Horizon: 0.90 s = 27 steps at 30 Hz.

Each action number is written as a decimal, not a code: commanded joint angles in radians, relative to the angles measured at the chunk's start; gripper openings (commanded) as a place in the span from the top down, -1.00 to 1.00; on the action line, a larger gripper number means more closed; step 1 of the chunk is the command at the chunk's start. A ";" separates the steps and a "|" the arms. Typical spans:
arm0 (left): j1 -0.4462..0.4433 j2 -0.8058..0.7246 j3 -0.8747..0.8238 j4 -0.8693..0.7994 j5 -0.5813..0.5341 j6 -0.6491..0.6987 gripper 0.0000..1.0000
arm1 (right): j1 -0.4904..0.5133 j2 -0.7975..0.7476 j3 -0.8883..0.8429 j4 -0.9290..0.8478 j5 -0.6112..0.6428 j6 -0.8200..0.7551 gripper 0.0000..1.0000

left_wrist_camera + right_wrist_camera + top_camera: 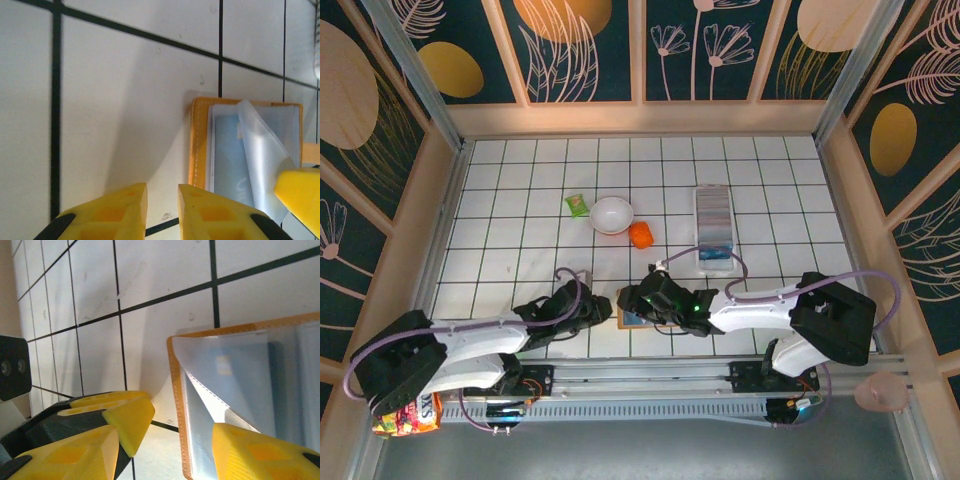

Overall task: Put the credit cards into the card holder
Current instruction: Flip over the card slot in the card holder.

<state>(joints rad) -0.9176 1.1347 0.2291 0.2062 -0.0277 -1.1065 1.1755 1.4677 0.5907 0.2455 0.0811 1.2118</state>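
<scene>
Well, credit cards [245, 385]: blue, lying flat inside the open wallet [176, 405] under its clear sleeve [205, 365], just ahead of the tips of the right fingers [260, 455]; how many are in there I cannot make out.
Wallet: tan-orange rim, flat on the white gridded surface [125, 100], between the two sets of fingers. Its stitched edge runs just to the right of the left fingers [120, 210] and between the two right ones.
Clear sleeve: one corner stands up off the card and rises towards the tip of the right finger that hangs over the wallet; whether it touches that tip I cannot say.
Right fingers: wide apart, one over the wallet's inside, the other out over bare surface beyond the orange edge; nothing clamped between them.
Left fingers: only a narrow slit between them, bare surface showing through it, gripping nothing. The tips are low over the tile just beside the wallet's edge.
Card holder [713, 225]: long pale slotted tray, well ahead of both sets of fingers, out past the right ones and apart from the wallet.
White bowl [611, 214]: ahead of the left fingers and well clear of them. A green packet [578, 204] sits just to its left and a small orange thing [641, 234] just to its right.
</scene>
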 commanded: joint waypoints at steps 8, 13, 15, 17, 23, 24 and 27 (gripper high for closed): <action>-0.005 -0.303 -0.063 -0.250 -0.238 -0.096 0.33 | 0.018 0.027 0.078 0.152 -0.026 -0.071 -0.04; -0.004 -0.407 -0.052 -0.332 -0.284 -0.099 0.04 | 0.024 0.012 0.200 0.066 -0.042 -0.232 -0.05; -0.006 -0.422 -0.033 -0.356 -0.294 -0.095 -0.04 | 0.017 -0.013 0.227 -0.003 0.007 -0.287 -0.01; -0.006 -0.427 -0.011 -0.370 -0.297 -0.085 -0.08 | -0.014 -0.055 0.233 -0.047 0.040 -0.352 0.01; -0.005 -0.403 0.038 -0.350 -0.289 -0.043 -0.15 | -0.220 -0.229 0.178 -0.025 -0.020 -0.773 -0.07; -0.005 -0.398 0.046 -0.341 -0.289 -0.032 -0.17 | -0.254 -0.252 0.182 -0.036 -0.032 -0.894 -0.09; -0.004 -0.374 0.065 -0.323 -0.284 -0.008 -0.20 | -0.325 -0.294 0.188 -0.081 -0.015 -1.291 -0.23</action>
<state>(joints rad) -0.9173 0.7444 0.2588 -0.1303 -0.2977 -1.1557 0.8890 1.2140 0.7807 0.2142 0.0727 0.4076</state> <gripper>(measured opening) 0.599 0.602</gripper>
